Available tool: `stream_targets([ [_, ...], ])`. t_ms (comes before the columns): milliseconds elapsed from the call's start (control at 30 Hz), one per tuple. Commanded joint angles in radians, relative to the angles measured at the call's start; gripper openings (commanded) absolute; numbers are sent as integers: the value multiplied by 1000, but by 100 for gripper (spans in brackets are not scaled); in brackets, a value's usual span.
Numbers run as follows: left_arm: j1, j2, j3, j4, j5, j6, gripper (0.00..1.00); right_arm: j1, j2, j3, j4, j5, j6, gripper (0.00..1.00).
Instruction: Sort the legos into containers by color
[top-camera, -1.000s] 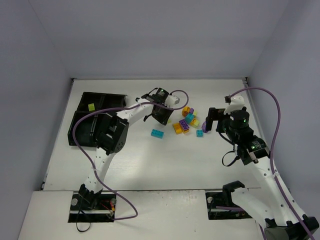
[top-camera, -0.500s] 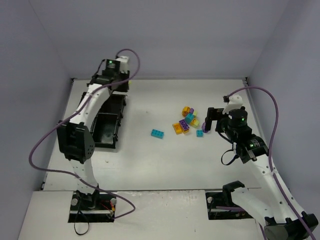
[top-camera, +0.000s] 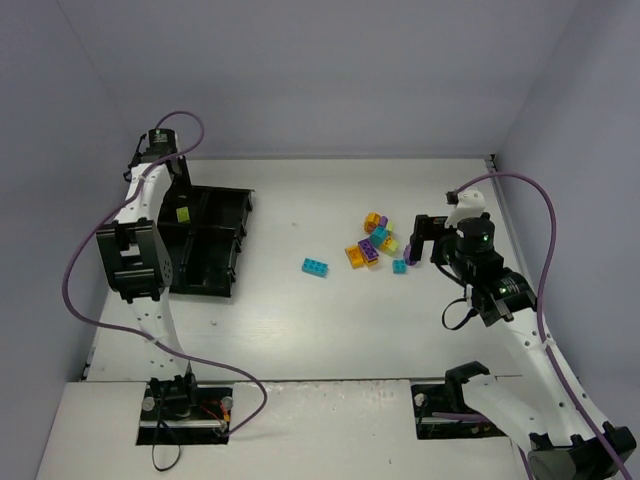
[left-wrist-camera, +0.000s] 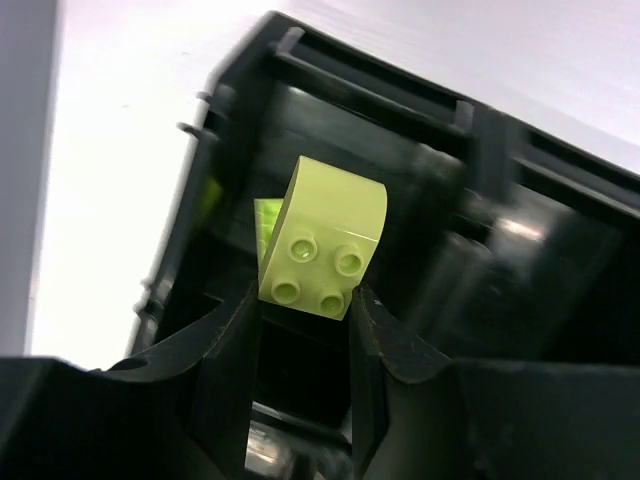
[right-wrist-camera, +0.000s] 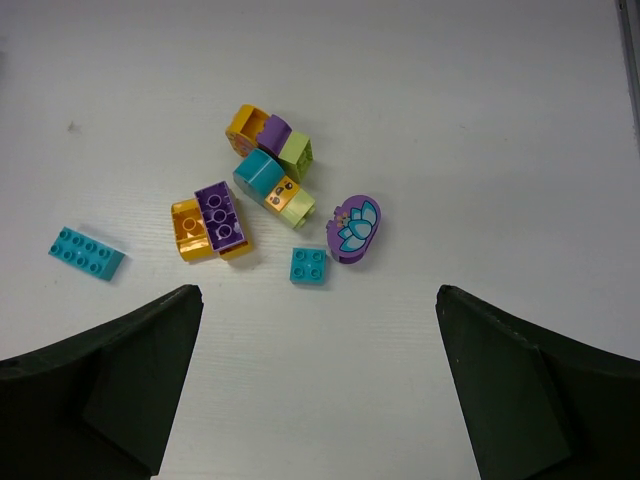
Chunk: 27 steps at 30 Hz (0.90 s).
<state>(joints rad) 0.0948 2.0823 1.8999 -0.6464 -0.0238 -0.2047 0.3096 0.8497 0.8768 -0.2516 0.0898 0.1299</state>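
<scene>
Left hand (left-wrist-camera: 303, 312) clamped on green brick (left-wrist-camera: 330, 235), poised over tray (top-camera: 245, 205), far-left corner; right hand (right-wrist-camera: 318, 300) spread wide above pile (right-wrist-camera: 265, 190). Left arm had swung over from beside the pile; right unmoved.

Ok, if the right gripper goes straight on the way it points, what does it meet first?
Most likely the small cyan brick, centred ahead of the open right gripper, with the purple oval piece just beside it. Depth is unclear.

The white surface (top-camera: 330, 320) carries a black plastic four-compartment tray (top-camera: 247, 205) at its left, a long cyan plastic brick (top-camera: 315, 266) alone near the middle, and a cluster of orange, purple, cyan and yellow-green bricks (top-camera: 372, 242) further right.
</scene>
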Motion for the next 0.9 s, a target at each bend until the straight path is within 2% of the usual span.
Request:
stream_targets([
  [0,26,10,131,-13,-8,-13,9,6,-3,11,48,21,-1,100],
  [167,33,130,263,-47,-10,-1,15,6,-3,11,46,27,0,100],
  [433,36,154,283,-41,15,-5,35,6,9,24,46,25,4,100],
  [633,34,113,237,-15,24,-15,41,6,32,36,48,16,2,100],
  [867,33,76,231,-22,62,-22,42,6,37,39,48,4,4,100],
])
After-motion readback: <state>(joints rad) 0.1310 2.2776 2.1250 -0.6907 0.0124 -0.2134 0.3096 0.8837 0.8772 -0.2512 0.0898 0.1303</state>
